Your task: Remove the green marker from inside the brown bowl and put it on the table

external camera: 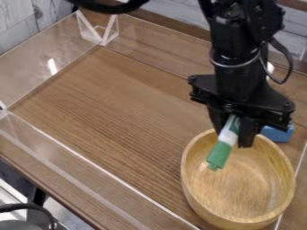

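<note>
Wood-grain table (102, 112), low clear walls along its edges. Black robot arm (240, 63) reaching down over it. Round tan wooden bowl (246, 199) beneath. Blue block (278, 133) just beside the bowl. Gripper (231, 130) closed on the green marker (221, 152), which hangs tilted over the bowl, green end lower.

Single view, labelled camera. Set above table (102, 108), looking down at slant across wood-grain top. Near enough that brown bowl (240, 199) sits large at lower right, full rim in frame. Robot arm (240, 67) enters from top, cut off by upper edge. Clear acrylic wall (72, 175) runs diagonally along lower left. Tabletop spreads across middle. Only one view, so nothing shared.
</note>
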Motion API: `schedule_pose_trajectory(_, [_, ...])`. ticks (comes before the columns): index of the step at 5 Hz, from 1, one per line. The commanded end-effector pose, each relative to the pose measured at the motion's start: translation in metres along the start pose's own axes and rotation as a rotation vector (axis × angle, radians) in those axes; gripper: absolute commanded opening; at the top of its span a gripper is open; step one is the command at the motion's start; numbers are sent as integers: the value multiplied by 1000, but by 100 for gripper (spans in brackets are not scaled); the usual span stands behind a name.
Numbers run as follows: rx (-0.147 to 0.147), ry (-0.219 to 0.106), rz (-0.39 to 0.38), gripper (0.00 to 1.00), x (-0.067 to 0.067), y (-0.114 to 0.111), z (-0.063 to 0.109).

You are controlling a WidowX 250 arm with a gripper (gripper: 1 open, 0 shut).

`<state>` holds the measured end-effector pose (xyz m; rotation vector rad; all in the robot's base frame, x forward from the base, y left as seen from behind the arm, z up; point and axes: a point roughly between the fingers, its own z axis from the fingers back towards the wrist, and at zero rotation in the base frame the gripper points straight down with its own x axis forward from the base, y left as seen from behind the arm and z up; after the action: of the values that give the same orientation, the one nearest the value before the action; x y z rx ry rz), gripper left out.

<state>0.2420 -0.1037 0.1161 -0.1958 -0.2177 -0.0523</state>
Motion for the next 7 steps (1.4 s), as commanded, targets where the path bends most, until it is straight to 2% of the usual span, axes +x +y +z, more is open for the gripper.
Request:
schedule_pose_trajectory(1, [-29,-71,-15,0,12,-7,19])
schedule_pose_trajectory(5, [-50,-78,-42,0,7,-5,25])
schedule_pose_trajectory(7, [-53,-103,-45,0,17,4,38])
